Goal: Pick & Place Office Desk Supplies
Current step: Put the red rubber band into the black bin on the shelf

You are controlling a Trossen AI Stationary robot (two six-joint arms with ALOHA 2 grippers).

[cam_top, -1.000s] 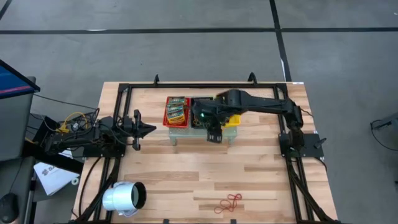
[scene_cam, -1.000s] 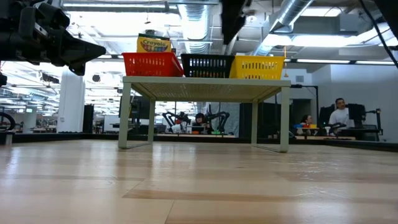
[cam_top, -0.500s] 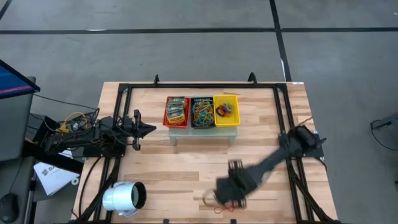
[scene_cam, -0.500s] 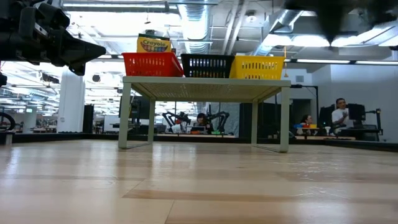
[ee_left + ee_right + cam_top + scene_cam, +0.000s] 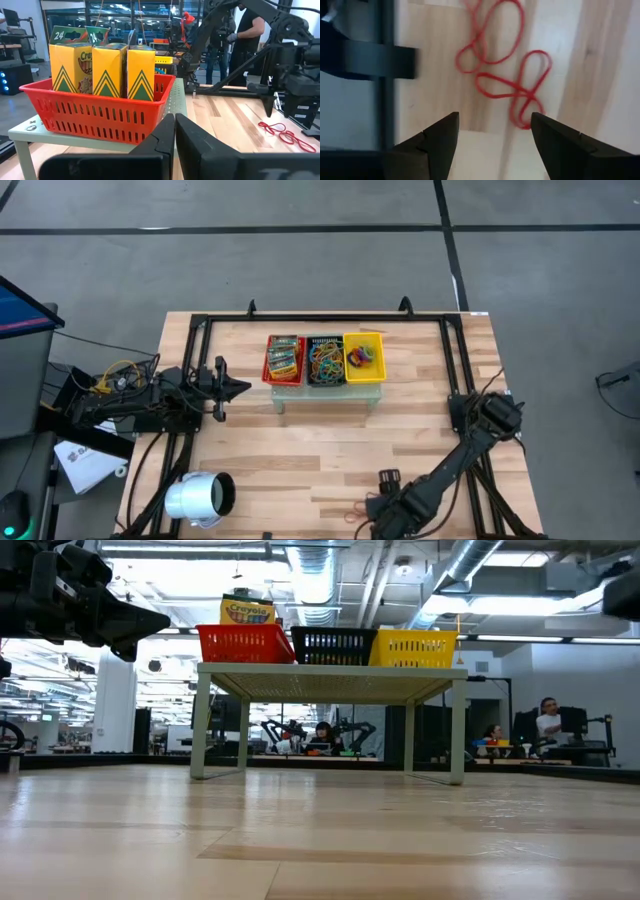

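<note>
A tangle of red rubber-band loops (image 5: 505, 82) lies flat on the wood near the table's near edge (image 5: 356, 513); the left wrist view shows it too (image 5: 282, 134). My right gripper (image 5: 492, 140) hovers right above the tangle, open, with its fingers short of the loops (image 5: 385, 502). Green-yellow packets (image 5: 105, 67) stand upright in the red basket (image 5: 284, 358). More coloured bands fill the black basket (image 5: 325, 360), and a few lie in the yellow basket (image 5: 363, 357). My left gripper (image 5: 175, 145) waits shut at the table's left side (image 5: 240, 388), pointing at the baskets.
The three baskets sit in a row on a small pale stand (image 5: 330, 675) at the far middle of the table. A white cylinder (image 5: 200, 498) lies at the near left corner. A black frame rail (image 5: 375, 60) runs close beside the red loops. People stand beyond the table.
My right arm has swung from above the black and yellow baskets across the table to its near edge and dropped low over the red loops. The baskets, the loops and my left arm have kept still.
</note>
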